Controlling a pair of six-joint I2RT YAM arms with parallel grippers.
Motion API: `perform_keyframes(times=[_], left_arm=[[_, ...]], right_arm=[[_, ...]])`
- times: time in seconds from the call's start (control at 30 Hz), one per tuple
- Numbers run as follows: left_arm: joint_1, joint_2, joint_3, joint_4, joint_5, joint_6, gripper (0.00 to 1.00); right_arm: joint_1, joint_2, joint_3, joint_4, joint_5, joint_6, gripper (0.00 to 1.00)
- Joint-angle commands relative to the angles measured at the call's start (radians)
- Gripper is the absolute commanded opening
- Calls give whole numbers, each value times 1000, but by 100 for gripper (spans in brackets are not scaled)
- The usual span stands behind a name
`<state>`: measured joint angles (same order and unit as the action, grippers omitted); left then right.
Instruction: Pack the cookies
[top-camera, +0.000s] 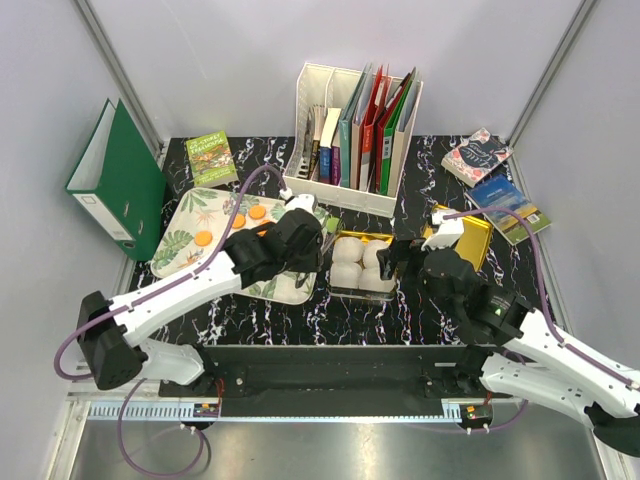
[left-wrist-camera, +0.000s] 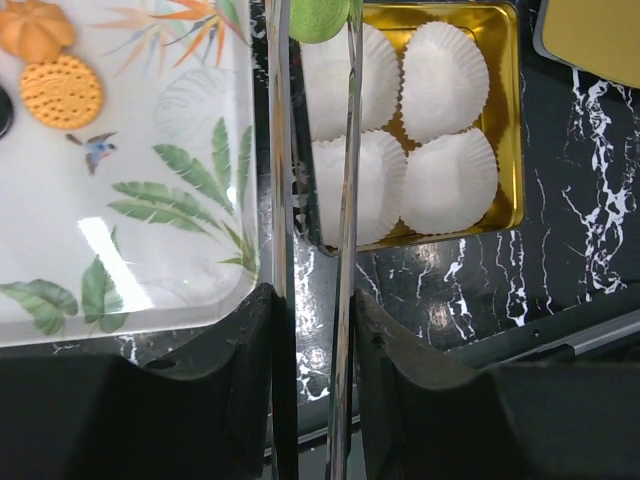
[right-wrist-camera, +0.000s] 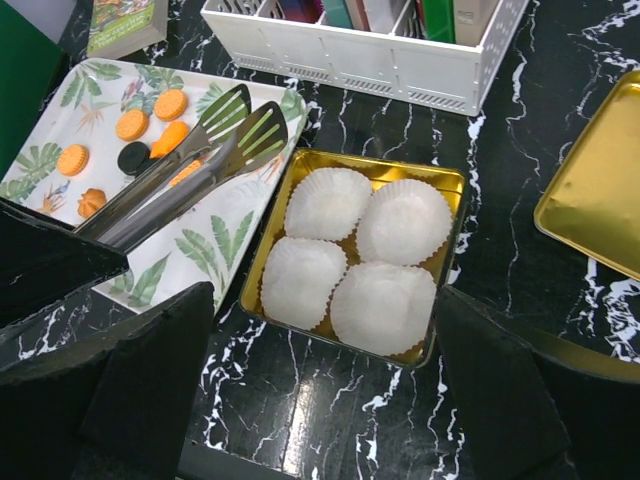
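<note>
My left pincer (left-wrist-camera: 312, 310) is narrowed around the handles of the metal tongs (right-wrist-camera: 190, 165). I judge the squeeze is just enough to pinch the green cookie (left-wrist-camera: 320, 18) at their tips, which hang by the right edge of the leaf-print tray (right-wrist-camera: 200, 250), just left of the gold tin (right-wrist-camera: 440, 178) on the desk (right-wrist-camera: 520, 100). My right pincer (right-wrist-camera: 322, 300) stands wide and empty at the tin's right edge, likely to steady it. The other cookies (right-wrist-camera: 131, 125), orange and one black, lie on the tray's far-left part, and the tin's four paper cups (right-wrist-camera: 405, 220) hold nothing.
</note>
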<state>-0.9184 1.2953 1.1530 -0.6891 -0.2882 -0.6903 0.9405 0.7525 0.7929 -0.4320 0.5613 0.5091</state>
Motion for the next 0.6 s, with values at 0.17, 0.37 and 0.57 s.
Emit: perform_keyframes(times=[0.17, 0.37, 0.57], left_arm=[[-42, 85, 74, 117, 46, 20, 4], [-59, 122, 67, 143, 61, 11, 4], [-63, 122, 39, 149, 60, 3, 5]], right_arm=[[4, -8, 8, -36, 61, -12, 100], [6, -7, 3, -34, 63, -12, 100], [4, -5, -1, -34, 65, -7, 100]])
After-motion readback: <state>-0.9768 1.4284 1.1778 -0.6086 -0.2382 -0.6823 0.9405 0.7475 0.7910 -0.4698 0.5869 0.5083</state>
